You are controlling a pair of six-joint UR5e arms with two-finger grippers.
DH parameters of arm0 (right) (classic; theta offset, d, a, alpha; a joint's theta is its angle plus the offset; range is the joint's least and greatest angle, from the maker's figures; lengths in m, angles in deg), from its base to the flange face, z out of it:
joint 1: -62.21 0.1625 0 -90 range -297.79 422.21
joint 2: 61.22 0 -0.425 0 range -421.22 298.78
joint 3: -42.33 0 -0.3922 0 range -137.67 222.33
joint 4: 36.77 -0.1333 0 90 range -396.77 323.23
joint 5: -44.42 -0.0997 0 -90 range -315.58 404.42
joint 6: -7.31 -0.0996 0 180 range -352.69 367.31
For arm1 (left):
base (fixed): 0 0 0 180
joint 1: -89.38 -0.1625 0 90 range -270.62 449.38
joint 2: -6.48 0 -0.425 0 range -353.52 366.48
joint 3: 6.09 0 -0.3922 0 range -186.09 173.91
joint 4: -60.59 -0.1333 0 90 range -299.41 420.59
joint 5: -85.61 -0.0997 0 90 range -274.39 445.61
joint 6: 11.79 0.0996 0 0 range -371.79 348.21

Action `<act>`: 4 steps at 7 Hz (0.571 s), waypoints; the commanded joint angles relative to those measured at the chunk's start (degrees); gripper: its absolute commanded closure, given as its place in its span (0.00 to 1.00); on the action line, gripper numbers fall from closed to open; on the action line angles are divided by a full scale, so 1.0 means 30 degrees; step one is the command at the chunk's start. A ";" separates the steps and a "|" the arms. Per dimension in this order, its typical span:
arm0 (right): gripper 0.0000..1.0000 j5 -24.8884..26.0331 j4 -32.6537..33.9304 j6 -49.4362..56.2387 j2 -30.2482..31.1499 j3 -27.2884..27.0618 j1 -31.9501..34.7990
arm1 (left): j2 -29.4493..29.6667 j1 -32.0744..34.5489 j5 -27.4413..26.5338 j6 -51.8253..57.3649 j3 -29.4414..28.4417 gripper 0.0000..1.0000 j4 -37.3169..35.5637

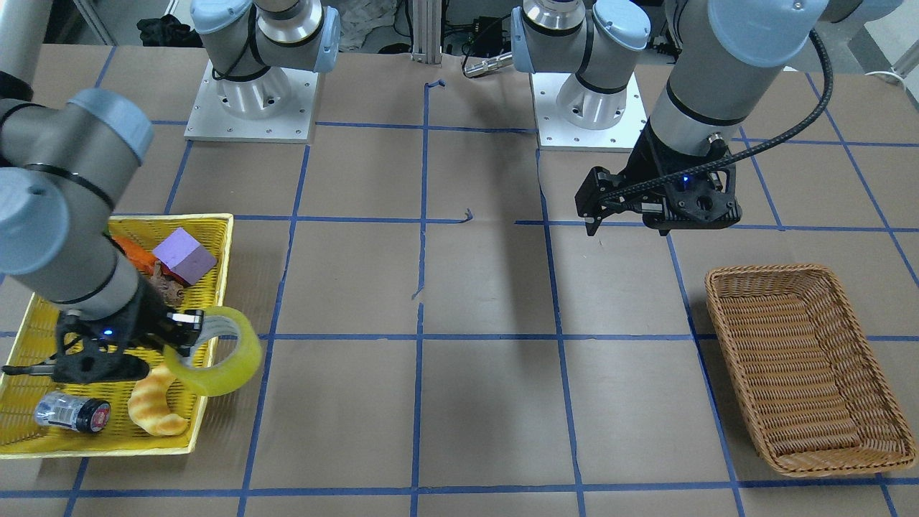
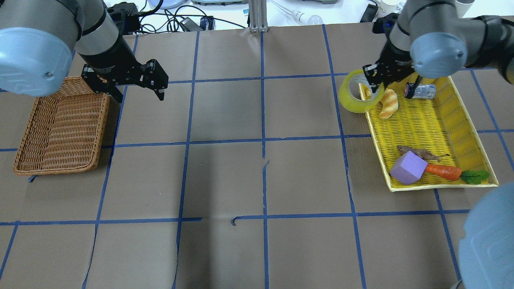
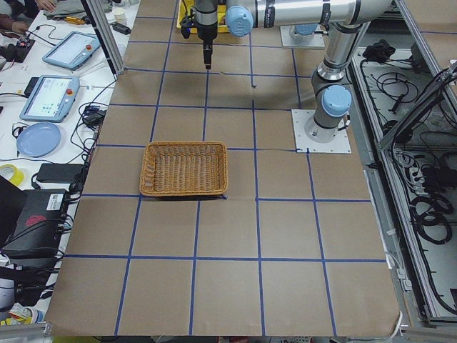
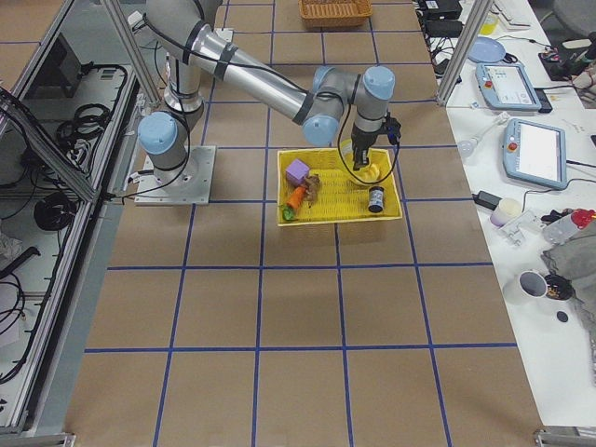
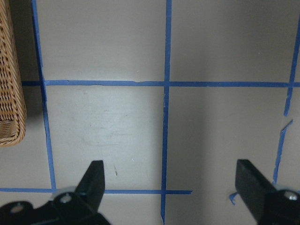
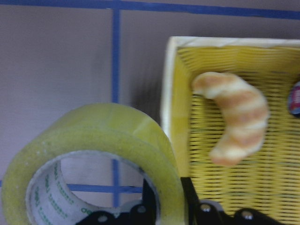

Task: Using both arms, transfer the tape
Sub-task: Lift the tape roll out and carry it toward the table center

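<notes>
The tape (image 1: 215, 355) is a yellow-green ring, held just above the yellow tray's (image 1: 227, 248) edge toward the table's middle. My right gripper (image 1: 188, 327) is shut on the tape's wall, one finger inside the ring and one outside, as the right wrist view shows (image 6: 101, 140). In the overhead view the tape (image 2: 353, 98) hangs beside the tray's rim (image 2: 375, 136) under the right gripper (image 2: 373, 82). My left gripper (image 2: 140, 94) is open and empty, above the table next to the wicker basket (image 2: 56, 170). Its spread fingers show in the left wrist view (image 5: 171, 183).
The tray holds a croissant (image 2: 388, 103), a small bottle (image 2: 421, 91), a purple cube (image 2: 407, 168), a carrot (image 2: 443, 171) and a brown toy figure (image 2: 419, 152). The wicker basket (image 1: 768, 271) has nothing in it. Blue tape lines grid the brown table.
</notes>
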 commanded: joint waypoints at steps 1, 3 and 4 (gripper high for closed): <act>1.00 -0.0437 0.0197 -0.4636 -0.0848 0.0023 0.3902 | -0.0021 -0.0012 0.0032 0.0044 0.0009 0.00 0.0000; 1.00 -0.0495 0.0894 -0.7595 -0.2398 0.0082 0.6692 | -0.0021 -0.0012 0.0032 0.0044 0.0009 0.00 0.0000; 1.00 -0.0467 0.1858 -0.8274 -0.3045 0.0111 0.6992 | -0.0021 -0.0012 0.0003 0.0044 0.0009 0.00 0.0000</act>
